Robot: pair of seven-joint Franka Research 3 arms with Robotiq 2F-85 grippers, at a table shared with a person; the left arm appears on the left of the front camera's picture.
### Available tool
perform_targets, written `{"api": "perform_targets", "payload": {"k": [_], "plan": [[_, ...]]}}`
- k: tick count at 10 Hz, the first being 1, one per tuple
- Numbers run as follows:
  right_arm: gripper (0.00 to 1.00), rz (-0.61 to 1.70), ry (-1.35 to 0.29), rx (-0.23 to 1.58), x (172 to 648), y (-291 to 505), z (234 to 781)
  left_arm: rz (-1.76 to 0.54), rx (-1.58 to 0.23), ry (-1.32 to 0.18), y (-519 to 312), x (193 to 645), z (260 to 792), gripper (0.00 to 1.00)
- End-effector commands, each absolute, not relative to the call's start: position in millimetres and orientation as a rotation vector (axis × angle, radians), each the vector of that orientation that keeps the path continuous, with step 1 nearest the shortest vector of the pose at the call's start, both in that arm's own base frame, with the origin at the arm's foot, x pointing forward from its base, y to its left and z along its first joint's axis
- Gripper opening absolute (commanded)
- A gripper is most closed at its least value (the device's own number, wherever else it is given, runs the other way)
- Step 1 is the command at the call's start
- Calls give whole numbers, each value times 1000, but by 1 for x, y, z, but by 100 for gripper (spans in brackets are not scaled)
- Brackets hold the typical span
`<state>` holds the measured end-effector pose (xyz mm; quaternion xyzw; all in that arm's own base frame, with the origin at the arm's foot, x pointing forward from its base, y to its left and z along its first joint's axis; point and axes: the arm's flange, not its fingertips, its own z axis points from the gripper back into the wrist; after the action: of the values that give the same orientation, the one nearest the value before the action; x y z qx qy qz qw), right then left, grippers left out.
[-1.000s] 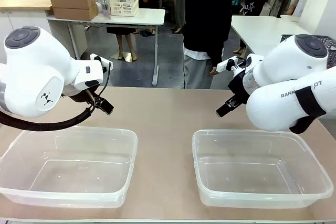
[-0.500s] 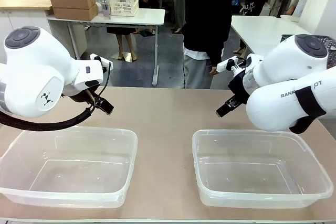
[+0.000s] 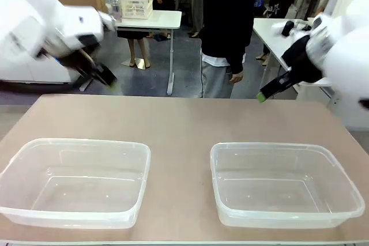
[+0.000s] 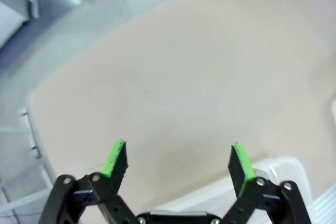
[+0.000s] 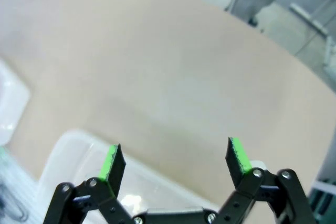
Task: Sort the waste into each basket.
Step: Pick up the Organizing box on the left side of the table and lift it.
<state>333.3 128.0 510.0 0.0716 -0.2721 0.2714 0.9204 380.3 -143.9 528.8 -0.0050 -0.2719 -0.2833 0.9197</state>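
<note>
Left gripper (image 3: 108,80), black w/ green pads: jaws spread wide, nothing betw. them, touching nothing. Left wrist view: left gripper (image 4: 178,156) w/ both green pads (image 4: 114,157) well apart, bare tabletop and part of a tub's rim seen through the gap. Front view: it hangs in the air over the far left corner of the beige table (image 3: 179,119), blurred, arm coming in from the left.

Right gripper (image 3: 263,94), same build: also wide open, empty, no contact. Right wrist view: right gripper (image 5: 176,156), pads (image 5: 239,156) far apart, table surface and part of a tub betw. them. Front view: it's up in the air past the table's far right edge, blurred, green tip just visible.

Left tub (image 3: 81,142), large shallow clear plastic rect., sits near left on the table, empty; its corner shows under the fingers in the left wrist view (image 4: 286,163). Right tub (image 3: 271,146), same type, near right, empty; its rim shows low in the right wrist view (image 5: 68,142). Tubs side by side, apart, a gap of bare table betw. them. Both grippers well clear of both tubs.

Person in dark top (image 3: 228,21) stands at the far side, about centre, one hand (image 3: 235,77) hanging down. Behind, far left: white table (image 3: 147,18) w/ cream lattice basket (image 3: 136,3) on it.
</note>
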Motion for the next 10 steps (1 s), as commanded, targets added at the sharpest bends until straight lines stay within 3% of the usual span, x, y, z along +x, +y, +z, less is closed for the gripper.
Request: {"api": "perform_targets", "payload": {"k": [1,3,4,6,8,10], "plan": [[100,513,-467,127,263,100,516,-654,73,-522,-102,405,579,100],[100,521,-485,73,232,109,488,-694,116,-497,-64,427,577,100],[100,545,-473,143,279,107,544,-616,63,-532,-91,389,597,100],[100,544,-461,113,262,110,551,-644,95,-509,-62,409,597,100],[100,451,-482,307,272,90,546,-692,274,-192,-48,407,586,100],[100,343,-471,634,272,63,552,-656,660,136,-34,405,585,100]]}}
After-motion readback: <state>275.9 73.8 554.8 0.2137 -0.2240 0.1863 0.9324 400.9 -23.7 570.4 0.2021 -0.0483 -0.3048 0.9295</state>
